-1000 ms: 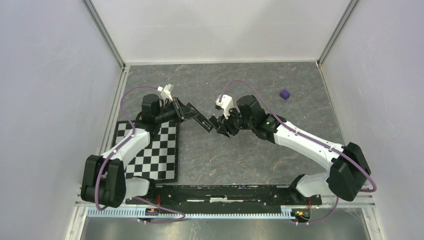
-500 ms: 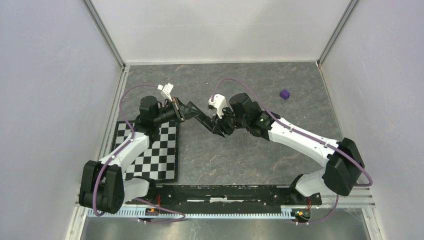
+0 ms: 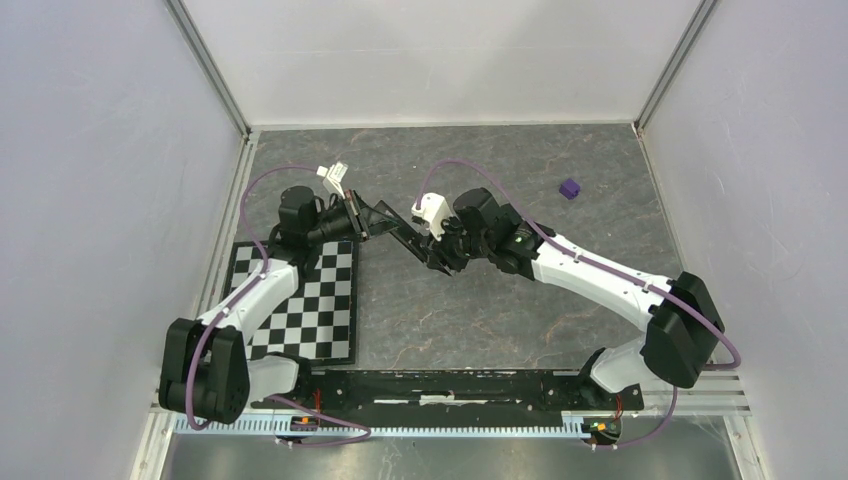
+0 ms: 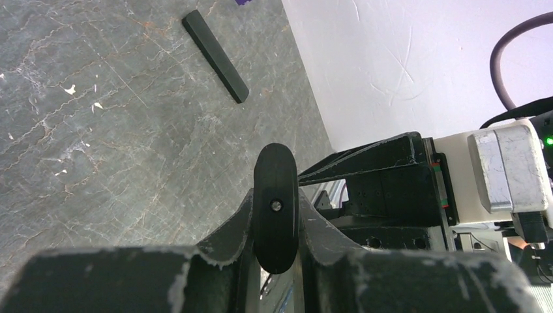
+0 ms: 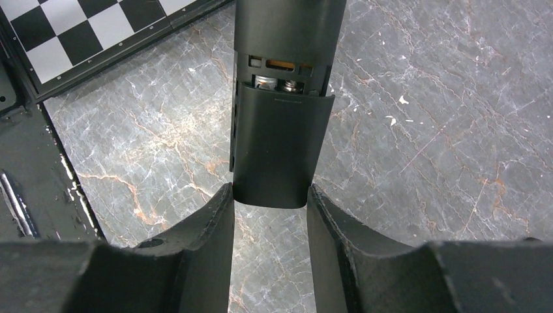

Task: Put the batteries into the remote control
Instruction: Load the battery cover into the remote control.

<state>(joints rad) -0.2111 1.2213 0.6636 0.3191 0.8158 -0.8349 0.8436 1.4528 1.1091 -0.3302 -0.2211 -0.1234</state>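
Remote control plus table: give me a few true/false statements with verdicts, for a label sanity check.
1. The left tool clamps one end of the remote control. True.
2. The battery cover is fully shut. False: a gap above it shows springs and an orange battery.
3. A second black bar lies on the table. True.
4. The purple block sits on the checkerboard. False: it lies on bare table, far from it.
5. The right tool is clear of the remote control. False: its fingers press the battery cover's end.
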